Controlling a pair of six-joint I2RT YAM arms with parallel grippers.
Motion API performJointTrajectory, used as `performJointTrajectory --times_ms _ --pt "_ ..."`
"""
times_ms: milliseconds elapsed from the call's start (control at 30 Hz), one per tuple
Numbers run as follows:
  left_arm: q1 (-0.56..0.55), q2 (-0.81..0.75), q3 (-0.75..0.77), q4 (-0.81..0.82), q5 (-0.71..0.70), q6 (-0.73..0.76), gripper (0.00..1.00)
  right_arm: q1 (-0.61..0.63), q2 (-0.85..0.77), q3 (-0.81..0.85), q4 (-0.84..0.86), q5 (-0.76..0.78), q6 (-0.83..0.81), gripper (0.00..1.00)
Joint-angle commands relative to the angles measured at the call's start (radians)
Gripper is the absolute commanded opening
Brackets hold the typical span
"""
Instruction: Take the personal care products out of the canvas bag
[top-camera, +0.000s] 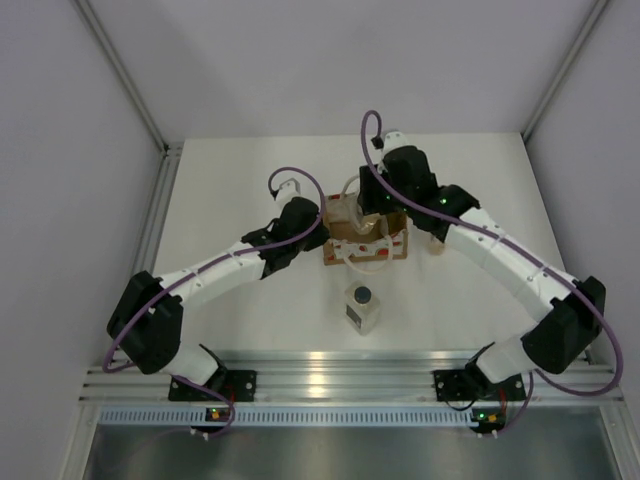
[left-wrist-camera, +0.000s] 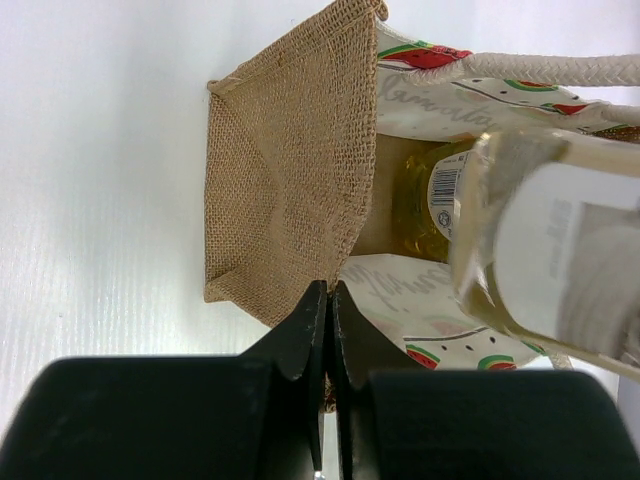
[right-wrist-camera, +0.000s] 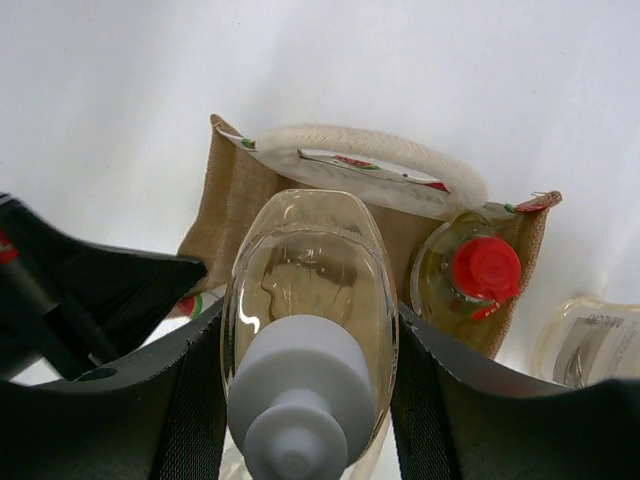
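Although the table (top-camera: 230, 180) has open white surface to the left, behind and in front, the canvas bag (left-wrist-camera: 280, 180) stands at its middle, where both arms can reach it. Burlap this light would probably rise with whatever is pulled from it. That seems to be why the left gripper (left-wrist-camera: 328, 298) has its fingers pinched shut on the bag's left wall, anchoring it and holding the mouth spread. The right gripper (right-wrist-camera: 308, 312) comes from above, its fingers clamped on the shoulders of a clear bottle (right-wrist-camera: 310, 250) with a pale cap. The bottle hangs over the mouth, and I cannot tell whether its base is clear of the rim. The white rope handles (right-wrist-camera: 370, 140) arch beside the opening and look like the likeliest snag on the way out. A clear squarish bottle (top-camera: 362, 307) stands in front of the bag, well apart from it. A second pale bottle (right-wrist-camera: 590, 345) stands just right of the bag, partly under the right arm, so the roomier set-down spots are front-left. The yellow bottle (right-wrist-camera: 470, 275) with the red cap sits upright in the bag's right corner.
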Motion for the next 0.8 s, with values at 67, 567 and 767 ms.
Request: performJointTrajectory --times_ms 67,567,767 --pt "-0.002 -0.01 -0.003 -0.032 0.004 -0.002 0.0 -0.003 -0.19 0.11 0.008 -0.059 -0.034 0.0" --pt "-0.002 -0.01 0.005 -0.03 0.017 -0.011 0.0 -0.006 -0.527 -0.014 -0.191 0.01 -0.072 0.0" --pt "-0.002 -0.013 0.005 -0.032 0.02 -0.011 0.0 -0.004 -0.626 -0.189 -0.191 0.027 -0.013 0.0"
